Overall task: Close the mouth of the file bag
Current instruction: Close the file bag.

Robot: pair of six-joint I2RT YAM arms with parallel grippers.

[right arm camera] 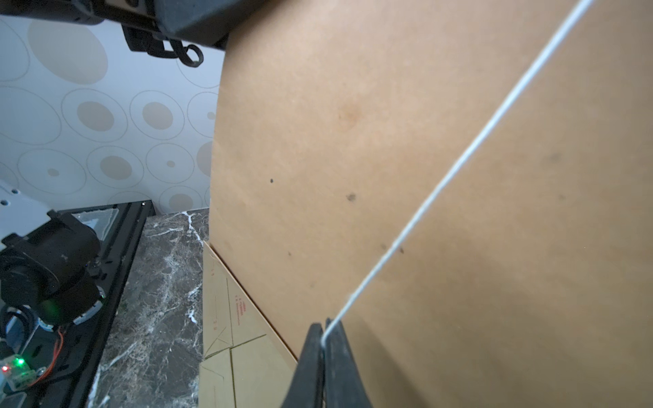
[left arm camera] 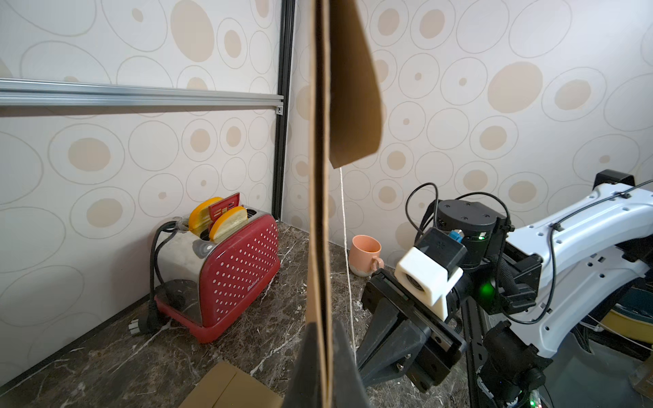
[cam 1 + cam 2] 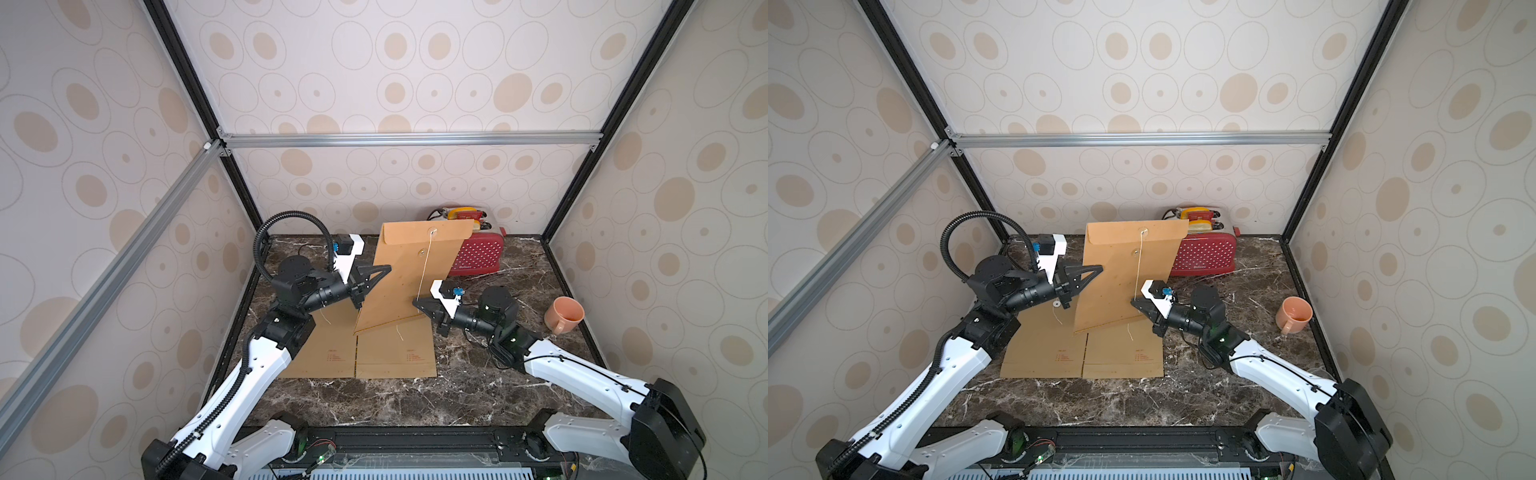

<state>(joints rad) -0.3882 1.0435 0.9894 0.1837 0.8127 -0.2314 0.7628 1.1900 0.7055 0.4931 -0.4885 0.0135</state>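
Note:
A brown paper file bag (image 3: 399, 274) (image 3: 1117, 278) stands upright over the table, its flap (image 3: 428, 233) folded down at the top. My left gripper (image 3: 380, 270) (image 2: 327, 353) is shut on the bag's left edge (image 2: 319, 176). A white string (image 3: 424, 266) (image 1: 441, 187) runs taut from the flap's button (image 3: 434, 230) down across the bag's face (image 1: 388, 141). My right gripper (image 3: 415, 301) (image 1: 323, 332) is shut on the string's lower end, close in front of the bag.
Two more brown file bags (image 3: 320, 349) (image 3: 397, 353) lie flat on the marble table under the held one. A red toaster (image 3: 478, 253) with bread stands behind it at the back wall. A pink mug (image 3: 563, 316) sits by the right wall.

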